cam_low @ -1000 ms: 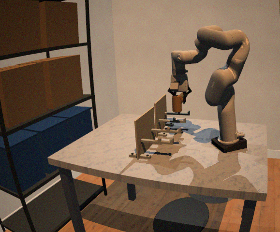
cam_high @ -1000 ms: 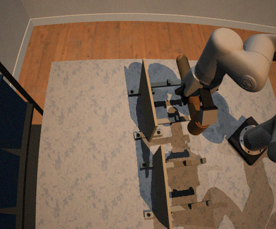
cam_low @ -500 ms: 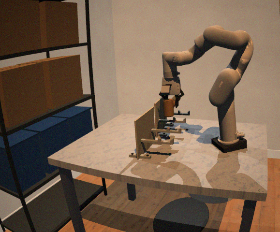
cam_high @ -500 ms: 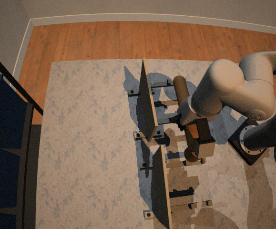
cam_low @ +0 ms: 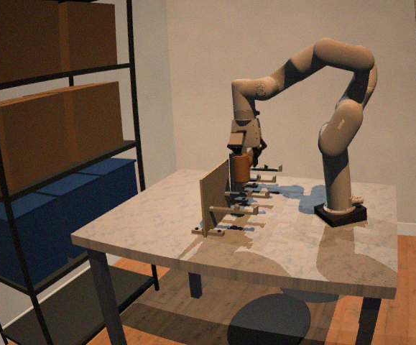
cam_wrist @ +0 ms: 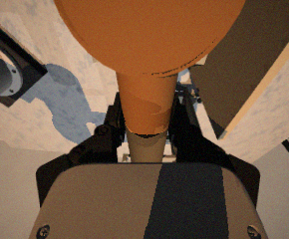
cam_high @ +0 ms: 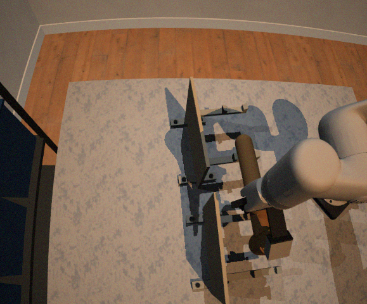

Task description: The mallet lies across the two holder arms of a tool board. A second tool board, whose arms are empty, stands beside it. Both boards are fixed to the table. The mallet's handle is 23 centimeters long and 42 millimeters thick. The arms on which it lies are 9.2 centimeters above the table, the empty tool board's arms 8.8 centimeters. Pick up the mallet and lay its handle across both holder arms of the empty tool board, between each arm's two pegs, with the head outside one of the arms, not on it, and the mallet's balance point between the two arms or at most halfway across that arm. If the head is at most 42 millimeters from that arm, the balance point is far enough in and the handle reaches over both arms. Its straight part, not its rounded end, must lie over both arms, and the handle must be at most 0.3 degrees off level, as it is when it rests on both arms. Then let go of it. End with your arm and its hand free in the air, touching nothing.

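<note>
My gripper (cam_wrist: 146,103) is shut on the mallet's handle (cam_wrist: 145,112), just behind the big orange head (cam_wrist: 149,35). In the overhead view the brown handle (cam_high: 248,163) runs along the front of the two tool boards, and the head (cam_high: 258,243) points toward the near board (cam_high: 217,248). The gripper itself is visible there at the end of my forearm (cam_high: 307,177). In the side view the gripper (cam_low: 246,150) holds the mallet head (cam_low: 242,167) in the air above the holder arms (cam_low: 233,209). The far board (cam_high: 194,130) has bare arms (cam_high: 222,111).
My arm's base (cam_low: 340,213) is bolted at the table's right side. A shelf rack with cardboard boxes (cam_low: 48,96) and blue bins (cam_low: 52,200) stands left of the table. Small dark shadows lie between the near board's arms.
</note>
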Controlling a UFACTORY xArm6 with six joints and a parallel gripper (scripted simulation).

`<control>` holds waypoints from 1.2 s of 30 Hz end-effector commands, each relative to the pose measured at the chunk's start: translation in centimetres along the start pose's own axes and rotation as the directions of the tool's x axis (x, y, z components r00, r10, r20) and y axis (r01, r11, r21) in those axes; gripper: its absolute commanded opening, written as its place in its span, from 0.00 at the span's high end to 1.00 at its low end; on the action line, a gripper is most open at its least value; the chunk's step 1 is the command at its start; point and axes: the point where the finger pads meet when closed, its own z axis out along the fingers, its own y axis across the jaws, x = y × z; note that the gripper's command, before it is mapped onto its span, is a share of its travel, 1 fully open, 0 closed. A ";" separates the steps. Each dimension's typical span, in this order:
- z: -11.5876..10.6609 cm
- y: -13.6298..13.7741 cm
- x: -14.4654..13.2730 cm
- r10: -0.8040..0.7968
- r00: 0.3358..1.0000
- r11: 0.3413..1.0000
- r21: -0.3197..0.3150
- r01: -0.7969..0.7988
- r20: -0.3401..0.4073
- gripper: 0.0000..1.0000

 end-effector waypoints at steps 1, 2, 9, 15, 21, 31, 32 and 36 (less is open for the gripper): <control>-0.2 -0.1 4.1 0.005 1.000 1.000 -0.006 -0.005 0.013 1.00; -0.2 -0.2 4.8 0.005 1.000 1.000 -0.007 -0.005 0.012 1.00; -0.3 -1.1 7.9 0.005 1.000 1.000 -0.012 -0.005 0.010 1.00; -0.5 -2.8 12.4 0.006 1.000 1.000 -0.021 -0.006 0.001 1.00; -0.6 -3.3 13.3 0.007 1.000 1.000 -0.023 -0.007 -0.001 1.00; -0.6 -3.3 13.3 0.059 0.998 0.998 -0.023 -0.059 -0.002 1.00; -0.6 -3.3 13.3 0.059 0.998 0.998 -0.023 -0.059 -0.002 1.00; 1.3 -3.2 13.3 0.059 0.998 0.998 -0.023 -0.059 -0.002 1.00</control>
